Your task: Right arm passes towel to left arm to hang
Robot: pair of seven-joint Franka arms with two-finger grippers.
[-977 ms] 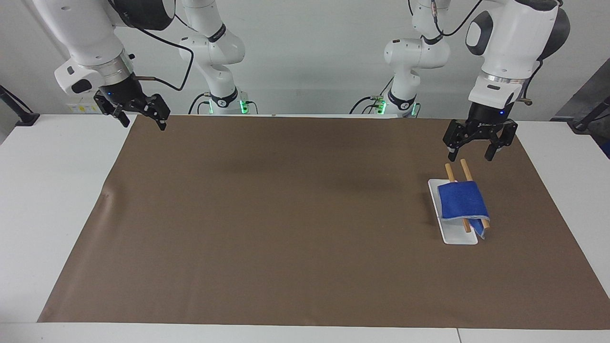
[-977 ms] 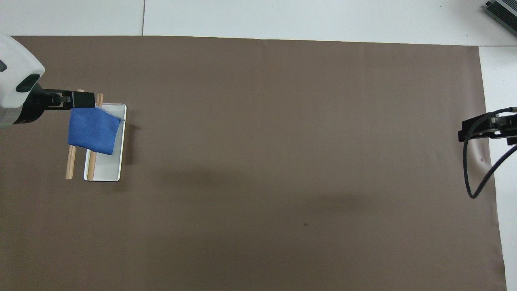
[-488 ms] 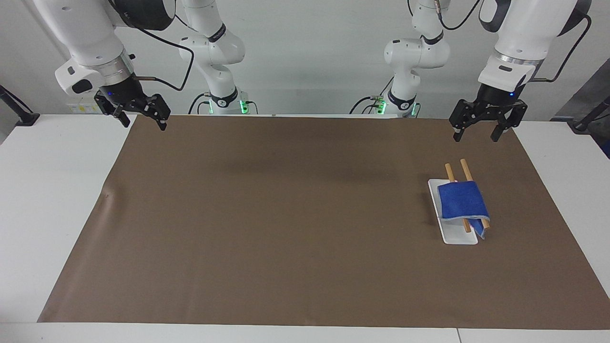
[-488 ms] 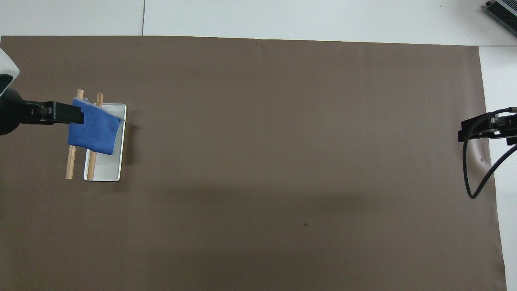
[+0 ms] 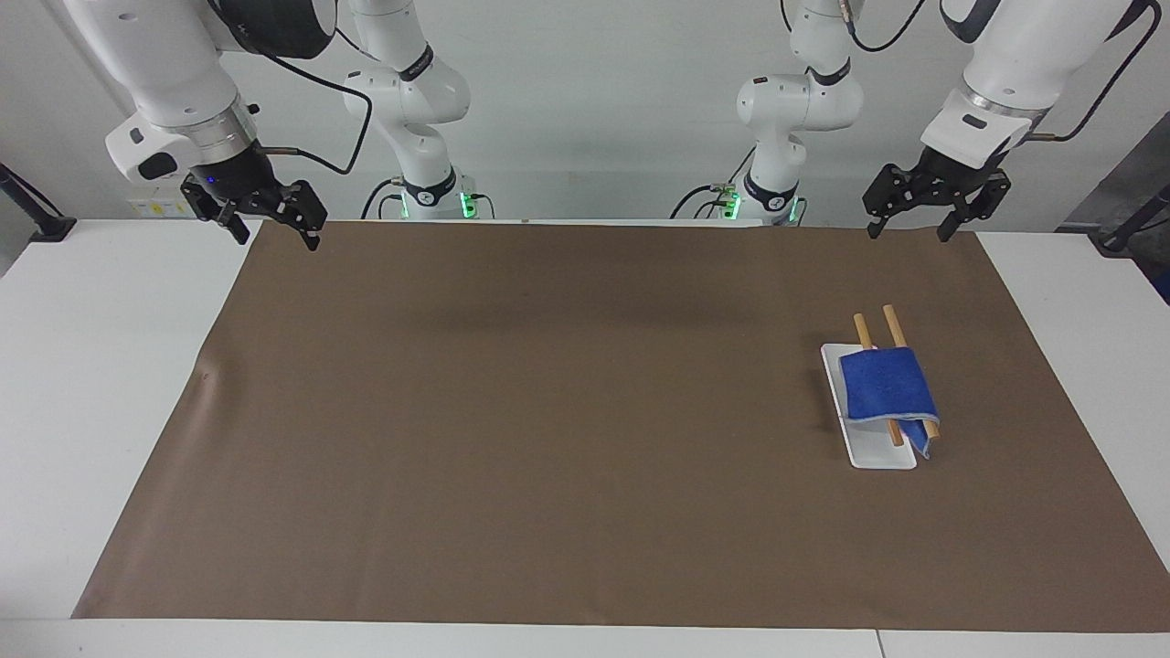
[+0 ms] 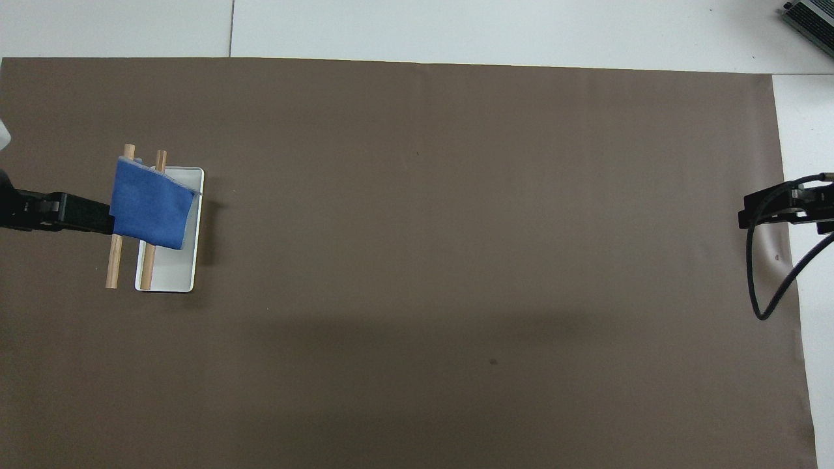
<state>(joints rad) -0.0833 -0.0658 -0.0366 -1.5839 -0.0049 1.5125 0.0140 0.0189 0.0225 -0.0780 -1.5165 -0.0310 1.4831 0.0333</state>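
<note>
Grippers first, since you have two of them idle: the left gripper [image 5: 934, 203] hangs with its jaws wide and empty over the brown mat's edge at about two o'clock in the facing view, and the right gripper [image 5: 265, 212] hangs the same way, wide and holding nothing, over the mat's corner at about ten o'clock. You can read both as parked clear of the work, which suits a job that looks finished.

Working down in size, the counter [image 5: 82, 384] carries the brown mat [image 5: 548, 411], which covers most of it and gives the small parts a plain ground.

Toward the left arm's end, at about three o'clock in the facing view, you will find the white tray [image 5: 879, 454] that serves as base of a small rack. Two wooden rods [image 5: 889, 320] run above it side by side, slanting toward the robots.

Smallest is the towel [image 5: 885, 386]. It lies draped across both rods, one end dangling off the outer rod, so it appears hung already. From the overhead view, it sits at about nine o'clock [image 6: 151, 210], and nothing grips it.
</note>
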